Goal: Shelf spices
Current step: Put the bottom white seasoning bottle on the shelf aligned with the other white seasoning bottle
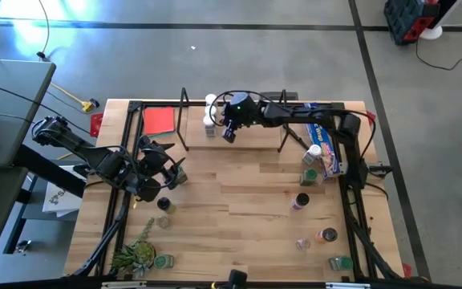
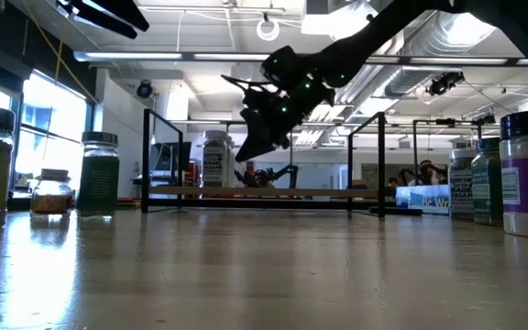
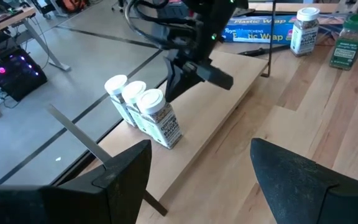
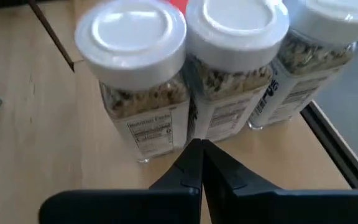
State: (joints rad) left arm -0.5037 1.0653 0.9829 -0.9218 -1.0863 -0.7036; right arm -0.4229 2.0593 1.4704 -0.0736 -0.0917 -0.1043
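Spices, three white-capped jars (image 4: 222, 68): standing upright in a row, touching one another, on the shelf (image 1: 239, 138) board near its left end, at the far side of the counter (image 1: 231, 209).

Shelf: light wooden board with thin black wire uprights, lying along the counter's far edge.

Right pincer (image 4: 199, 163): fingers pressed together, holding nothing, poised just beside the row of three jars and tilted down toward them; seen in the low view hanging above the shelf board.

Spices, loose on the counter: a white-capped jar (image 1: 314, 152) and a green-capped jar (image 1: 309, 177) beside the long blue box (image 1: 326, 144) at the right; a dark-topped jar (image 1: 301, 201) below these; further jars (image 1: 327, 236) toward the near right corner; a dark-topped jar (image 1: 164, 205) and a green-topped jar (image 1: 164, 261) at the left.

Left pincer (image 1: 169, 167): fingers (image 3: 126, 180) spread wide, nothing between them, over the counter's left part, well apart from the shelf.

Other items: flat red square (image 1: 159, 120) at the far left; green plant (image 1: 135, 253) at the near left corner.
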